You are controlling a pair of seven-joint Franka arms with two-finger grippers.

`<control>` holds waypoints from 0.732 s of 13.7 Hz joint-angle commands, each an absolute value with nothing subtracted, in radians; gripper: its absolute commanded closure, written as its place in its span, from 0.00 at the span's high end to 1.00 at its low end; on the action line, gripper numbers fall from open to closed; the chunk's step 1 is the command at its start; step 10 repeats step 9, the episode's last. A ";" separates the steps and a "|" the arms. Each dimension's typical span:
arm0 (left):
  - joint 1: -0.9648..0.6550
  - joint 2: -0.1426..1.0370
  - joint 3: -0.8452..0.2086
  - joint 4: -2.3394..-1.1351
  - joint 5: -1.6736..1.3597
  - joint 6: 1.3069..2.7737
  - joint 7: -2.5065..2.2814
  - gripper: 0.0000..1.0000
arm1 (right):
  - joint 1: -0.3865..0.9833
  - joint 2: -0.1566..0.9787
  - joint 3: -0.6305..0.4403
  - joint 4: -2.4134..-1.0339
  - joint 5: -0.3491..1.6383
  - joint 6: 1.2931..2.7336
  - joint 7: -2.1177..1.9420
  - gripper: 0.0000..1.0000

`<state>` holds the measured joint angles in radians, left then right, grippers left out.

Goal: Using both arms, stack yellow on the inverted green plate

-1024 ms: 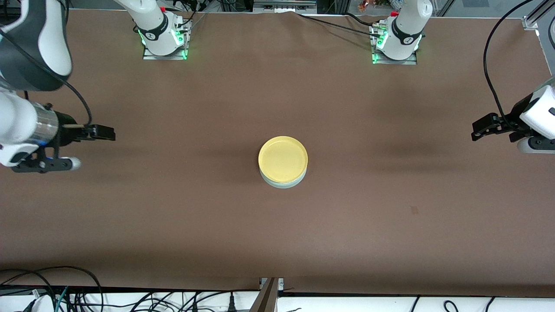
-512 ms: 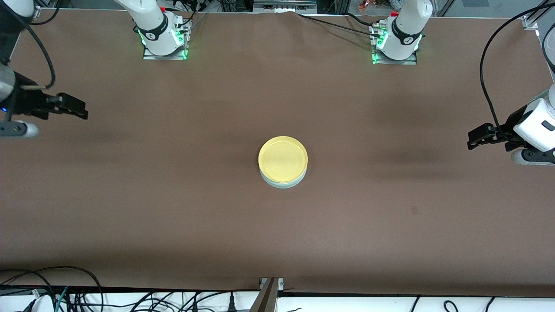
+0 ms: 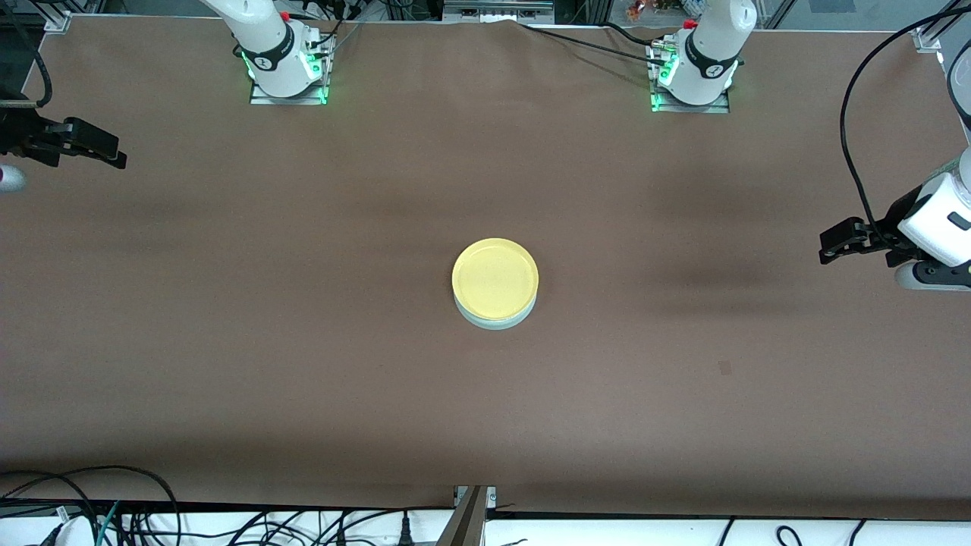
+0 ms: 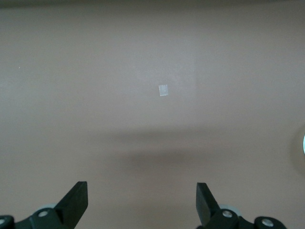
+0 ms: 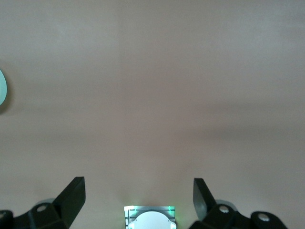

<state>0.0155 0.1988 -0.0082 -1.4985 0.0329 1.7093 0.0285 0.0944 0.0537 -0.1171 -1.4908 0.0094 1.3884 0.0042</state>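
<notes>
The yellow plate (image 3: 494, 277) lies right way up on the pale green plate (image 3: 494, 323) in the middle of the table; only the green plate's rim shows beneath it. My right gripper (image 3: 115, 157) is open and empty over the table's right arm's end, well away from the stack; its wrist view (image 5: 137, 188) shows a sliver of the green plate (image 5: 2, 92). My left gripper (image 3: 828, 249) is open and empty over the left arm's end; its wrist view (image 4: 140, 191) shows bare table and a sliver of plate rim (image 4: 303, 145).
The brown table (image 3: 303, 341) carries a small pale mark (image 3: 725, 368), also in the left wrist view (image 4: 163, 89). The two arm bases (image 3: 287, 68) (image 3: 692, 76) stand at the table's edge farthest from the front camera. Cables hang below the nearest edge.
My right gripper has drawn back from the stack toward its end of the table and toward the bases' edge. My left gripper shifted slightly, then held still. The plates have not moved.
</notes>
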 commanded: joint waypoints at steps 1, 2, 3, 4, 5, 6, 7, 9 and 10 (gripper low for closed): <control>0.011 0.212 -0.011 -1.465 0.057 1.706 0.035 1.00 | 0.094 0.086 -0.110 -1.436 -0.002 1.358 -0.006 1.00; 0.011 0.212 -0.012 -1.459 0.057 1.706 0.035 1.00 | 0.095 0.087 -0.110 -1.434 -0.002 1.361 -0.005 1.00; 0.011 0.212 -0.012 -1.459 0.057 1.706 0.035 1.00 | 0.095 0.090 -0.109 -1.434 -0.002 1.359 -0.005 1.00; 0.009 0.212 -0.012 -1.459 0.057 1.706 0.035 1.00 | 0.097 0.091 -0.109 -1.434 -0.002 1.361 -0.003 1.00; 0.011 0.212 -0.012 -1.459 0.057 1.706 0.035 1.00 | 0.097 0.091 -0.109 -1.434 -0.002 1.362 -0.003 1.00; 0.009 0.212 -0.012 -1.459 0.057 1.706 0.035 1.00 | 0.097 0.091 -0.109 -1.434 -0.002 1.364 -0.003 1.00; 0.009 0.212 -0.012 -1.459 0.055 1.706 0.035 1.00 | 0.097 0.091 -0.109 -1.434 0.000 1.364 -0.005 1.00; 0.009 0.212 -0.014 -1.457 0.055 1.706 0.035 1.00 | 0.097 0.091 -0.109 -1.434 0.003 1.364 -0.005 1.00; 0.009 0.212 -0.014 -1.457 0.055 1.706 0.035 1.00 | 0.097 0.091 -0.109 -1.434 0.003 1.364 -0.005 1.00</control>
